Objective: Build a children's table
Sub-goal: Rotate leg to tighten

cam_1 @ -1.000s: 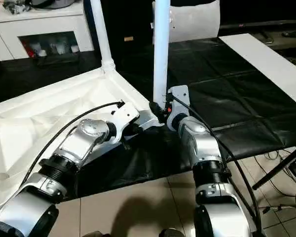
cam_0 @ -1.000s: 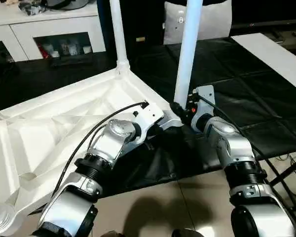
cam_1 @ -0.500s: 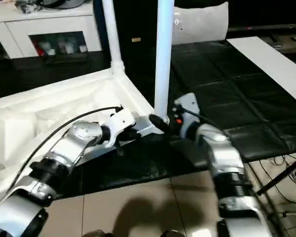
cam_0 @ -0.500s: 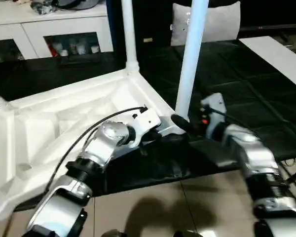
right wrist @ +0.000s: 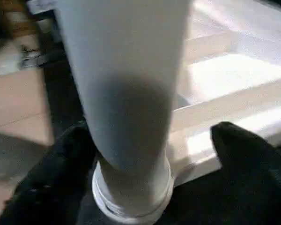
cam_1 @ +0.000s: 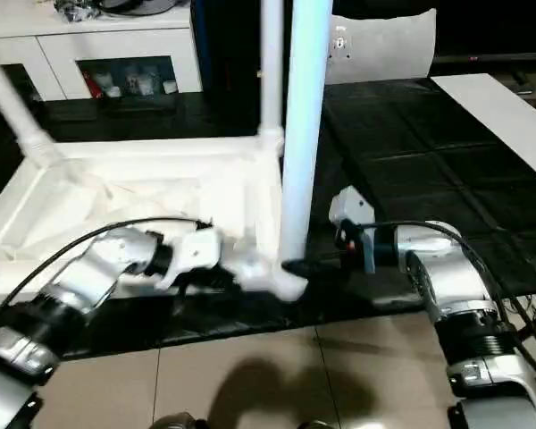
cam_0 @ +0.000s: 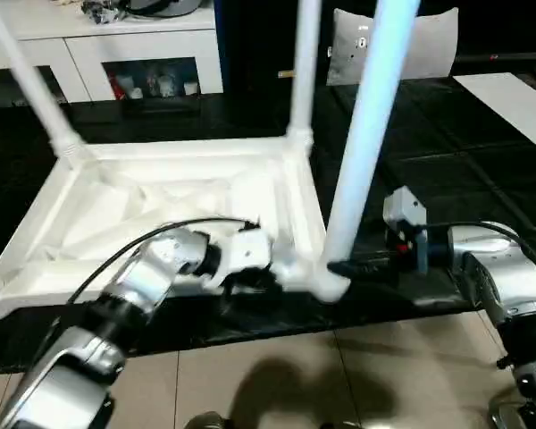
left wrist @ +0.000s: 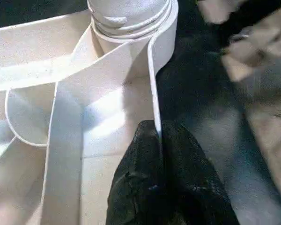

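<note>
The table top [cam_0: 174, 201] is lying upside down on a black mat [cam_0: 447, 170], its ribbed underside facing up, with legs standing in its corner sockets. The near leg [cam_0: 362, 152] is rising from the corner socket closest to the robot, right at the mat's near edge, where tiled floor [cam_0: 357, 375] begins.

The left gripper [left wrist: 155, 140] is reaching in low and slanting down from the left, its fingers [left wrist: 140, 154] pinched shut on the thin near rim of the top, just beside that corner socket. The forearm is coming in slantwise to the rim, its cable arching above it.

The right gripper [right wrist: 150, 154] is coming in level from the right, its jaws standing wide with one finger [right wrist: 61, 164] on each side of the near leg's base, apart from the tube and not gripping it. To its right, bare mat is lying open; beyond the leg the ribbed underside is spreading away. A far leg [cam_0: 301, 80] is standing at the corner past the right gripper, another [cam_0: 36, 94] far off to the left gripper's side.
</note>
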